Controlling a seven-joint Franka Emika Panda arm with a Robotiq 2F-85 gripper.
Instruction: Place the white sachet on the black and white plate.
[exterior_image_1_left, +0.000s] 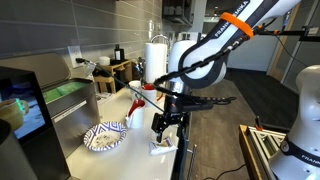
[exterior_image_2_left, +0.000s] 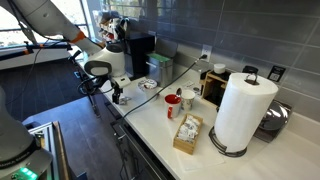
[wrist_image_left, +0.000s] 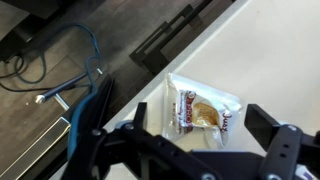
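**Open jaws over a sachet at the desk's edge**

Nearest in an exterior view, the white sachet (exterior_image_1_left: 160, 148) lies flat on the pale, smooth desk (exterior_image_1_left: 132, 156), close to its near edge, with dark floor just past it. It is not yet on the plate. The arm's jaws hang straight above it and are spread wide with nothing in them. In the wrist view a dark finger stands on either side of the packet, which suggests they are lined up to close across it. Whether the tips already touch the desk cannot be told.

The packet looks like thin, glossy film. It is rectangular, slightly crinkled and shiny along its sealed borders, with a tan round print and red lettering on its face. Something so flat and slick offers little to pinch, so the jaws would probably have to go down to the surface. Lying by the edge may also let it slide off.

Just left of the sachet sits the black and white plate (exterior_image_1_left: 104, 136), round and shallow, with a hard glazed look and a dark geometric pattern. It is near enough for only a short carry.

Farther back stand a red mug (exterior_image_2_left: 172, 103) and a tall, soft-looking cylinder of paper towel (exterior_image_2_left: 240, 110).
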